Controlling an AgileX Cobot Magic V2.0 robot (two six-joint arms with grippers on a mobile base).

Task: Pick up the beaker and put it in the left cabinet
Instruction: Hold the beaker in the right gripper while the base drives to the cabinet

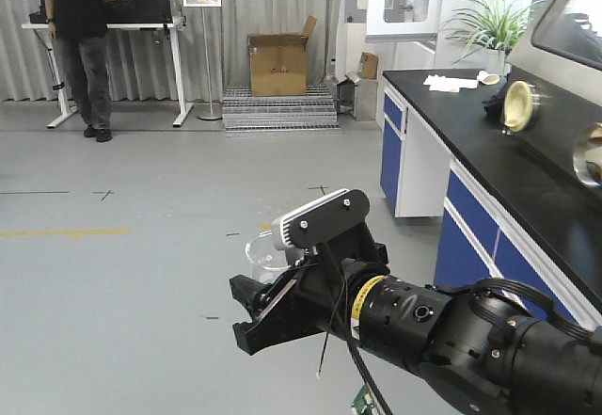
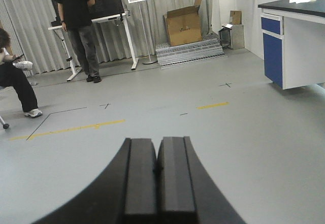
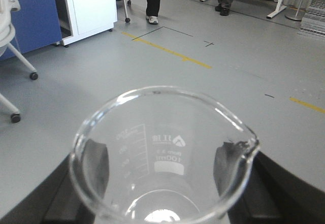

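1. Main worry: the beaker (image 3: 162, 148) is smooth clear glass, held only by friction, and it hangs over the bare floor (image 1: 141, 246). Any jolt or quick swing of the arm could let it slide out and shatter.
2. The left cabinet is not in any view, so I judge there is a carry ahead. The black counter (image 1: 470, 123) stands near the right arm, and a wide turn could knock the glass against its edge.
3. The right end effector (image 3: 162, 173) is closed onto the beaker's wall, a dark pad pressed on either side. The spouted rim stands out beyond the pads, mouth towards the wrist camera.
4. The left end effector (image 2: 157, 178) has its fingers together with nothing between them, well away from the beaker.
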